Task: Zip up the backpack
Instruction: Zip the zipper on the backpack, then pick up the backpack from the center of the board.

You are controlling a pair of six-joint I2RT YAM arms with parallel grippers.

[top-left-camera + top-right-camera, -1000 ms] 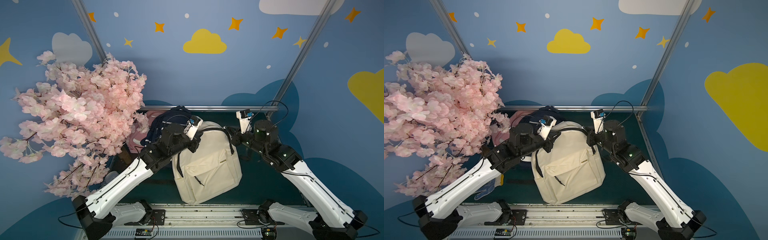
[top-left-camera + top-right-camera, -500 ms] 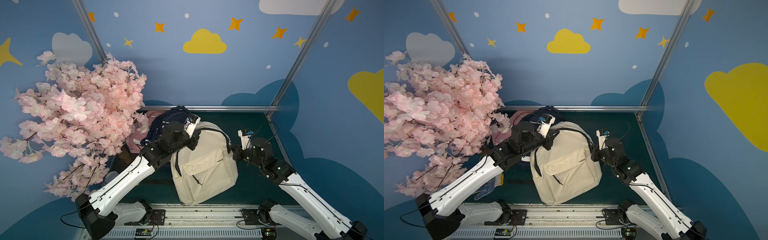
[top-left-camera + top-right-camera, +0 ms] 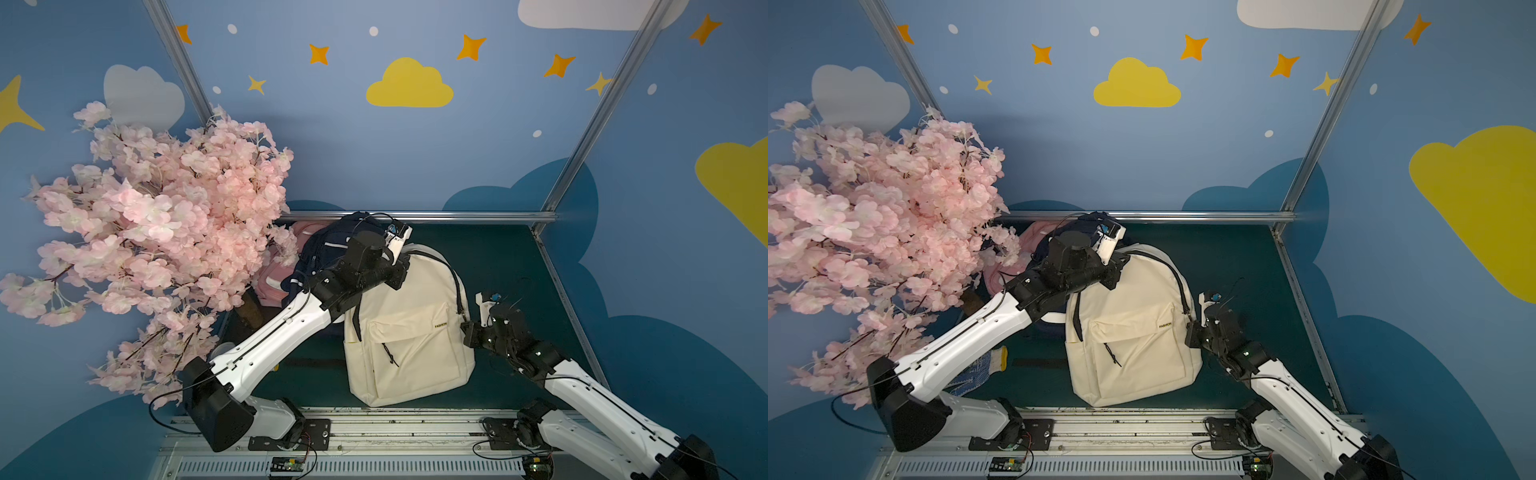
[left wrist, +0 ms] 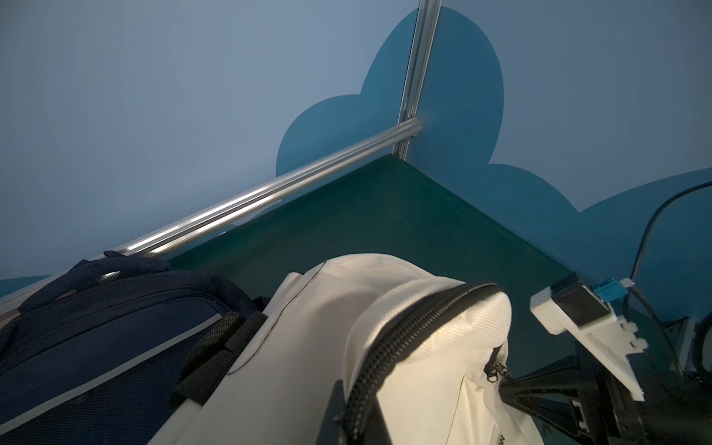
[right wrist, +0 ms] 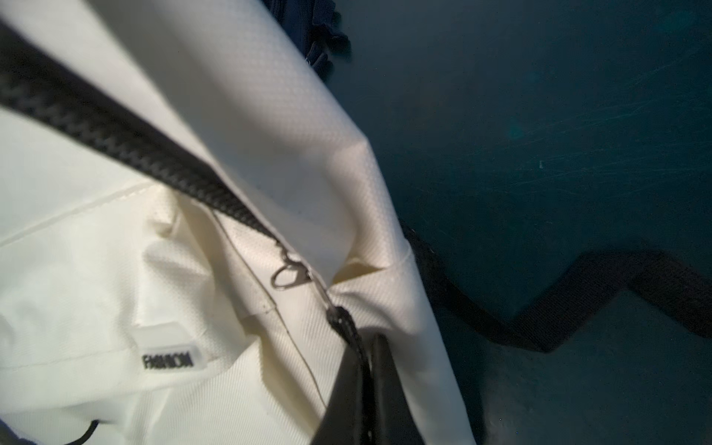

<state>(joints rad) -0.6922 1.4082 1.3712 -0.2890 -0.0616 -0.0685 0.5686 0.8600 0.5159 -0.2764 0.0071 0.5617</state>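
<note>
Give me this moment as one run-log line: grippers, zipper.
left gripper: shut on cream backpack top | right gripper: shut on zipper pull cord | zipper: closed as far as slider

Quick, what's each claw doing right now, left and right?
Left claw: closed, pinching the cream backpack at its top, beside the zipper.
Right claw: closed on the zipper pull.

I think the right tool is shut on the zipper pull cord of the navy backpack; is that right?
Not quite: the backpack is wrong. The right tool is shut on the zipper pull cord of the cream backpack, as the right wrist view shows.
</note>
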